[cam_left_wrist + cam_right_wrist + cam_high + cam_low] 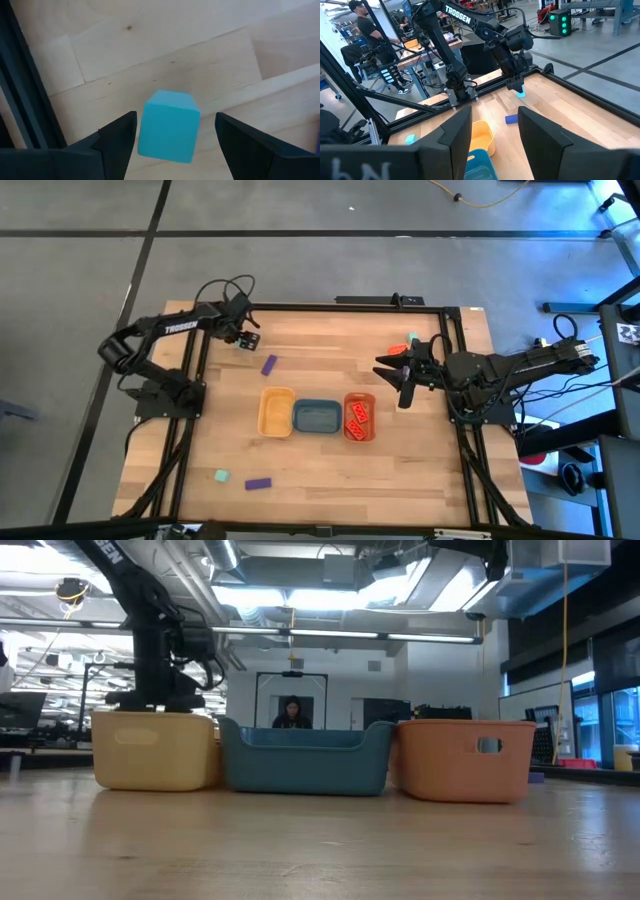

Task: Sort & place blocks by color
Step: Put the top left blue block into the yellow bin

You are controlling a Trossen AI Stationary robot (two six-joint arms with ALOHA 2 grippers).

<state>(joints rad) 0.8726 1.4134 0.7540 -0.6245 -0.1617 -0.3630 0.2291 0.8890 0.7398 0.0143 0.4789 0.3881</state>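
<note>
While left gripper (172,145) is sitting spread around mint cube (168,126) on bench (150,55), crooked squeeze risking cube popping out; right gripper (400,375) waiting half-spread, holding nothing.

Near fingers: you look out between the right gripper (494,137), its two dark fingers (455,132) parted with nothing between them.
Far arm: the black left arm reaches down, its left gripper (518,86) set over a mint-green cube (521,92) on the pale wooden table (570,120).
Loose blocks: a purple bar (511,119) lies near that cube; another mint-green cube (410,139) sits well apart.
Trays: a yellow rectangular tray (481,136) stands just beside a blue rectangular tray (481,167).
Room: a person in a cap (366,25) stands beyond the table.
</note>
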